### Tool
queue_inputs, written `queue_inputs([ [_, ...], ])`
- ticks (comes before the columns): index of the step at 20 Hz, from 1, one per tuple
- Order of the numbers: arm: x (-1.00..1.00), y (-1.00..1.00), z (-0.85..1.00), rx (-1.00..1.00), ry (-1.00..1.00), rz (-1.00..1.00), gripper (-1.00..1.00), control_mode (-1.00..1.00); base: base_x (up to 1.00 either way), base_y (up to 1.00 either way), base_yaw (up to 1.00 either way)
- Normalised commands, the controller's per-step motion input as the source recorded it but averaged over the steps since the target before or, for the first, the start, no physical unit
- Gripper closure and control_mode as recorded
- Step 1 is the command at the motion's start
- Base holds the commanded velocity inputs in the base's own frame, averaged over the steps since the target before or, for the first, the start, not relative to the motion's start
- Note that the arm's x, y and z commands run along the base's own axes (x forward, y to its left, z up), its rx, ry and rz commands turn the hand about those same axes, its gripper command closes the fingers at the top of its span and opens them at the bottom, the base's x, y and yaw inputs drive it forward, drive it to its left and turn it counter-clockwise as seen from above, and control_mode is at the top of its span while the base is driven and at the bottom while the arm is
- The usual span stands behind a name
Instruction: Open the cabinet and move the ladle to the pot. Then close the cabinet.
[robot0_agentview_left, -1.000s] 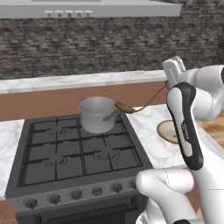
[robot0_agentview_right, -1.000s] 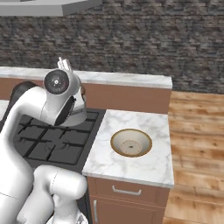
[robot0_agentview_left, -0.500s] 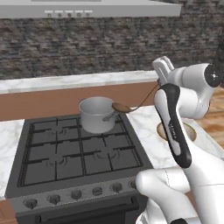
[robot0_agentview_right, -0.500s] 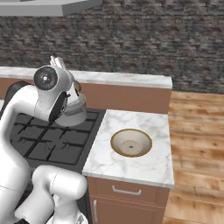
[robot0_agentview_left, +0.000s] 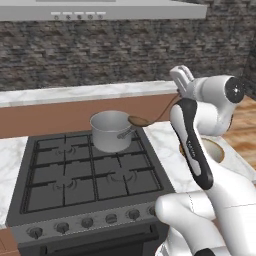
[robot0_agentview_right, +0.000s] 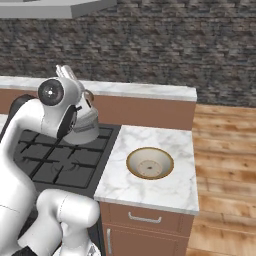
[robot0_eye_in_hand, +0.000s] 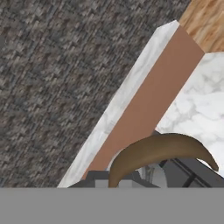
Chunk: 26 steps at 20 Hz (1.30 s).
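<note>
The gripper (robot0_agentview_left: 183, 76) was clamped shut on the ladle (robot0_agentview_left: 139, 120), whose bowl was held just beside the pot (robot0_agentview_left: 111, 131) on the stove's (robot0_agentview_left: 75, 177) back burner.

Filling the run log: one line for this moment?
gripper: shut on ladle | ladle bowl: beside pot rim, not inside | pot: on stove

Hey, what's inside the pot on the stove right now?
Nothing shows inside the pot; its far inner wall looks bare, but the near rim hides the bottom. The ladle hangs at the pot's right edge, not yet in it.
</note>
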Motion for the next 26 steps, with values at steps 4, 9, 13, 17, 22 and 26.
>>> queue_inputs([
  [4,0.20,0.16,0.00,-0.03,0.00,0.00,1.00,-1.00,0.00,0.00,0.00],
  [9,0.10,0.17,0.00,-0.03,0.00,0.00,1.00,-1.00,0.00,0.00,0.00],
  [13,0.00,0.00,-0.04,0.00,0.00,0.00,1.00,-1.00,0.00,0.00,0.00],
  [17,0.00,0.00,-0.08,0.00,0.00,0.00,1.00,-1.00,0.00,0.00,0.00],
  [22,0.05,0.03,-0.09,-0.02,0.00,0.00,1.00,-1.00,0.00,0.00,0.00],
  [26,0.29,0.15,0.00,-0.12,-0.04,0.00,1.00,-1.00,0.00,0.00,0.00],
])
